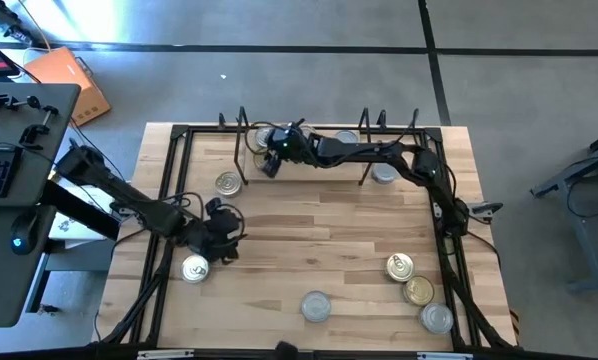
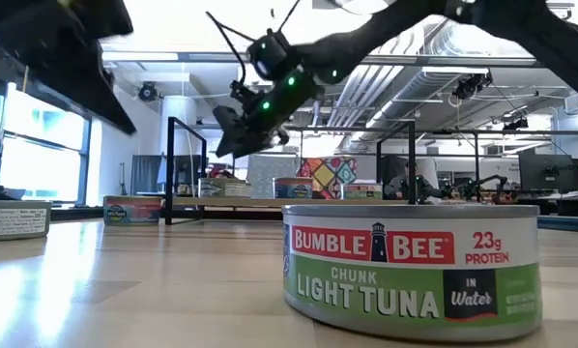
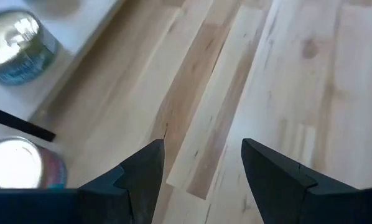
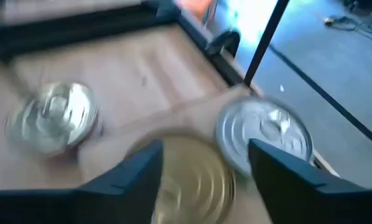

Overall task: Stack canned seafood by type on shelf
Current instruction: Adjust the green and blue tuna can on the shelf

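Bright daylight, window glare behind, motion blur across the right wrist view.

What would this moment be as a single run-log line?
right gripper: open over gold-topped round tin at black-framed wooden shelf | left gripper: open, empty, above bare tabletop | loose tins near front edge

our right gripper (image 4: 204, 180) over a gold tin (image 4: 189, 177)
fingers apart above it; one silver tin (image 4: 264, 134) touches the gold tin, another silver tin (image 4: 52, 118) sits well apart.
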Controlling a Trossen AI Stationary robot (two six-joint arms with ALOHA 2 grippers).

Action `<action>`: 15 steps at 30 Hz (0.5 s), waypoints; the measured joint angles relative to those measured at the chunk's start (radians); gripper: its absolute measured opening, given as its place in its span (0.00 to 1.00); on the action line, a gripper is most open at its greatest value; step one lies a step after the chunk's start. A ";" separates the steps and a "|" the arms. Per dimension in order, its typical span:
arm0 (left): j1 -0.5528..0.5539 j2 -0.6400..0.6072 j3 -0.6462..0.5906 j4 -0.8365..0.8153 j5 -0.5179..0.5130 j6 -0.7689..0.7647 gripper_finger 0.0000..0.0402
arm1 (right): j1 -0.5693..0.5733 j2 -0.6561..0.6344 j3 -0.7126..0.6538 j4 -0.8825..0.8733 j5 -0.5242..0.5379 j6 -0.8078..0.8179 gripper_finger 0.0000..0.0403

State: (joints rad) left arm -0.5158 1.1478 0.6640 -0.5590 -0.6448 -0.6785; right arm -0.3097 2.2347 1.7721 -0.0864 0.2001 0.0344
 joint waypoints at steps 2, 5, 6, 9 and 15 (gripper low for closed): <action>-0.033 -0.018 0.029 -0.065 -0.037 -0.022 0.51 | -0.023 0.026 0.000 0.033 -0.027 0.042 0.42; -0.072 -0.043 0.071 -0.141 -0.089 -0.050 0.51 | -0.057 0.059 0.000 0.072 -0.049 0.073 0.29; -0.081 -0.052 0.080 -0.160 -0.108 -0.054 0.51 | -0.066 0.066 0.000 0.076 -0.052 0.082 0.25; -0.102 -0.077 0.087 -0.177 -0.150 -0.053 0.51 | -0.087 0.076 0.000 0.068 -0.055 0.089 0.14; -0.103 -0.096 0.088 -0.181 -0.178 -0.053 0.51 | -0.097 0.076 0.000 0.016 -0.095 0.051 0.01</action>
State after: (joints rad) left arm -0.6187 1.0519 0.7521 -0.7397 -0.8227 -0.7315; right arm -0.4068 2.3108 1.7720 -0.0704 0.1047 0.0851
